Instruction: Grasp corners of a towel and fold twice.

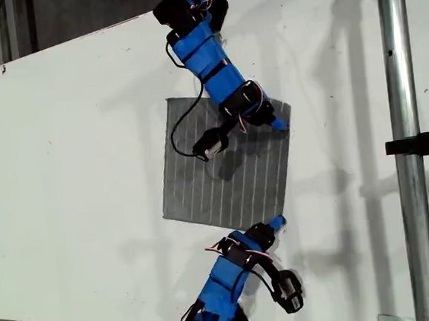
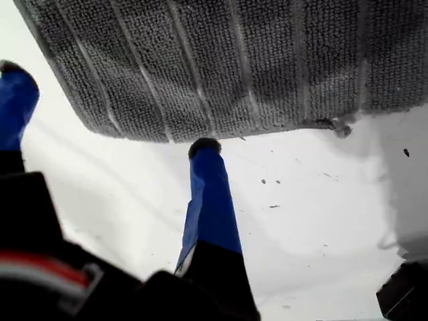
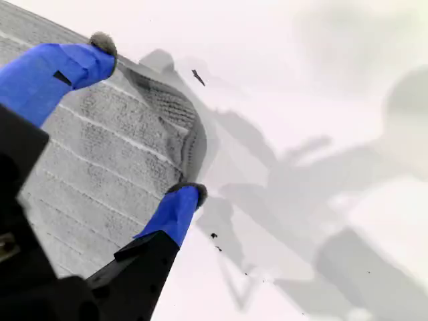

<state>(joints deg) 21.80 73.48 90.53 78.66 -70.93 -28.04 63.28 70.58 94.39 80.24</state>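
Observation:
The grey striped towel (image 1: 226, 171) lies flat on the white table. In the exterior view my second gripper (image 1: 279, 123) comes from the top edge and sits at the towel's upper right corner. In its wrist view the second gripper (image 3: 144, 120) is open, its blue fingers (image 3: 73, 63) straddling that slightly raised, rumpled corner (image 3: 175, 110). From the exterior view's bottom my first gripper (image 1: 276, 222) reaches up to just off the towel's lower right corner. Its own view shows it (image 2: 110, 114) open on bare table, with the towel (image 2: 234, 60) hem and a corner (image 2: 329, 119) just ahead.
The second arm's black wrist camera (image 1: 209, 144) hangs over the towel's upper part. A metal pole (image 1: 402, 116) with a black clamp (image 1: 425, 144) stands at the exterior view's right. The white table (image 1: 73, 164) stretches wide on that view's left.

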